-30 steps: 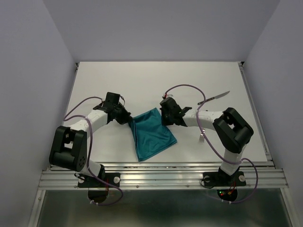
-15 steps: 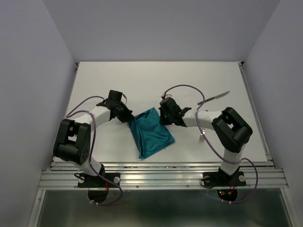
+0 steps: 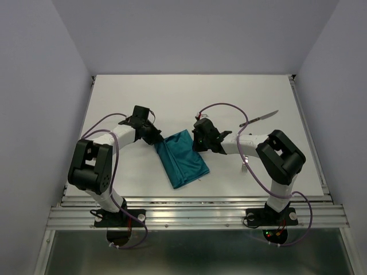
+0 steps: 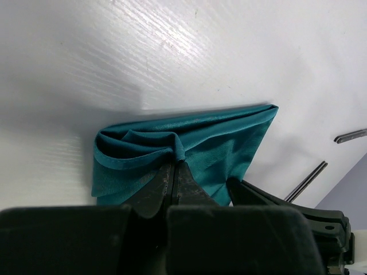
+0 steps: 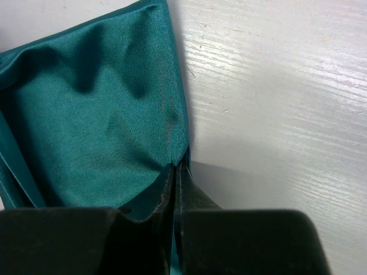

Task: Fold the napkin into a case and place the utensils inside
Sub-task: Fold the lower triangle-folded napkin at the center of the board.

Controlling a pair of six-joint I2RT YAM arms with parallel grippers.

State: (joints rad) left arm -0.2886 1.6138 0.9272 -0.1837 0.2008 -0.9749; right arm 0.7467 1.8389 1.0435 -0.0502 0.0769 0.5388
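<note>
- left gripper (image 4: 174, 166): jaws pinched tight together on a bunched-up fold at the napkin's (image 4: 218, 137) left far corner. The cloth puckers into a little ridge right at the tips.
- right gripper (image 5: 175, 166): same deal. It's clamped shut on the cloth's right edge, with the hem tucked down between the fingers so you can't see how deep the bite goes.
- both wrist views lose their bottom third to the black gripper bodies, so whatever cloth is under there is hidden.
- from above, the napkin sits mid-table between the two grippers. It's folded into a lopsided, roughly four-sided panel that runs toward the near edge, not a neat narrow pouch.
- the fabric is plain teal with a fine weave, a slight sheen, soft dents and a stitched hem.
- the fork (image 3: 245, 168) is mostly hidden behind the right arm. Only a small silvery bit pokes out, well apart from the cloth.
- the knife (image 3: 259, 119) is a slim thing lying at a slant on the far right. It's too small to make out handle from blade.
- the table (image 3: 189, 97) is white, with a faint streaky grain up close.
</note>
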